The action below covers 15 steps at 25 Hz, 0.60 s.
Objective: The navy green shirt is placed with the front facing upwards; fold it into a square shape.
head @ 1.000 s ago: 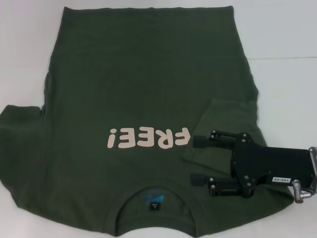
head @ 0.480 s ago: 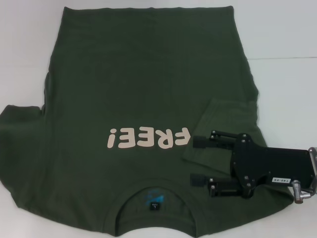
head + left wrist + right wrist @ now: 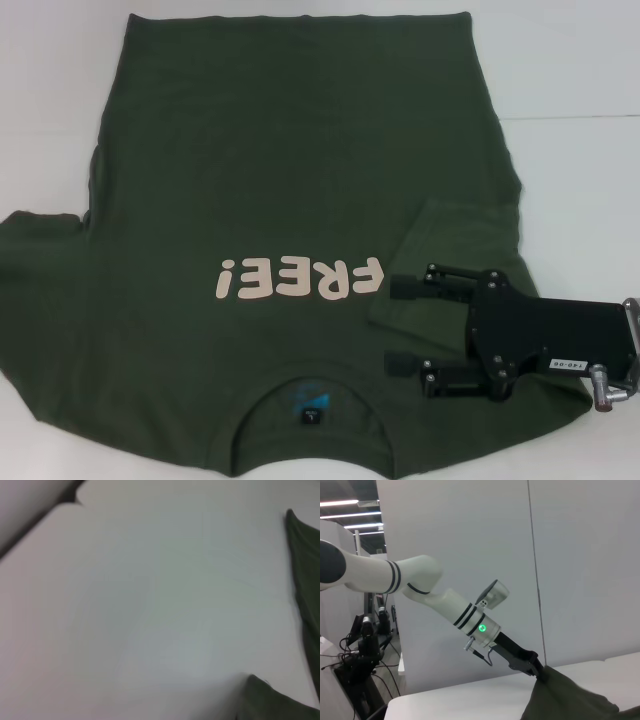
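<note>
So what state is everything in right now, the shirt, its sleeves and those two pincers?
Shirt: spread flat, lettering up, not yet a square.
Sleeve by the right pincer: folded in over the chest.
Other sleeve: spread out flat.
Right pincer: open, over the folded sleeve.
Left pincer: at the shirt's edge.

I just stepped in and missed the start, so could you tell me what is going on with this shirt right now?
The robot is folding the navy green shirt, which lies front up on the white table with its cream FREE! lettering showing. The right sleeve is already folded in over the body. The right gripper is open, well above that folded sleeve near the collar. The left gripper is seen only in the right wrist view, at the shirt's edge; its fingers are closed on it.
</note>
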### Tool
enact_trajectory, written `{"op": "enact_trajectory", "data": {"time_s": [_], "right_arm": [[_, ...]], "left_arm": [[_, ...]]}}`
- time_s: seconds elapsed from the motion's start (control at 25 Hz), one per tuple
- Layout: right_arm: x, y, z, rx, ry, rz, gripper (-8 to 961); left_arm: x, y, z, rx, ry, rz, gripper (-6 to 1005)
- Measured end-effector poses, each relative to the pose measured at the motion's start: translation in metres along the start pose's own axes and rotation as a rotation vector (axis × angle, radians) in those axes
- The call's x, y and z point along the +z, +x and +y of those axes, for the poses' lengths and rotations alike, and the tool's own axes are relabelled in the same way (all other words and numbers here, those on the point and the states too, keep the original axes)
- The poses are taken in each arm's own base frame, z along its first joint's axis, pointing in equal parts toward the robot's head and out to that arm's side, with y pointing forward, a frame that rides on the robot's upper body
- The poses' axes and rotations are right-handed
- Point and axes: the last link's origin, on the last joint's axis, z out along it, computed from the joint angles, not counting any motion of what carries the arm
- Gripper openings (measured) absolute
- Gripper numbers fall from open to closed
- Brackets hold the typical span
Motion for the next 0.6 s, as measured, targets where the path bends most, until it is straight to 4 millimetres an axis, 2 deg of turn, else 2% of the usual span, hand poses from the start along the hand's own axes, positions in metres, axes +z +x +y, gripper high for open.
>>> {"op": "enact_trajectory", "data": {"time_s": [0.36,0.48,0.6], "right_arm": [[0.001,0.001,0.001,0.009,-0.002,-0.004,835],[0.001,0.001,0.001,0.009,-0.001,-0.004,835],[0.001,0.002,0.000,0.010,0.003,-0.001,835]], "left_arm": [[-0.009,0.002,-0.010,0.010,0.035,0.025,2],[-0.008,-0.001,-0.003,0.003,0.006,0.015,1],[-0.006,-0.003,0.017,-0.005,-0.076,0.006,1]]}}
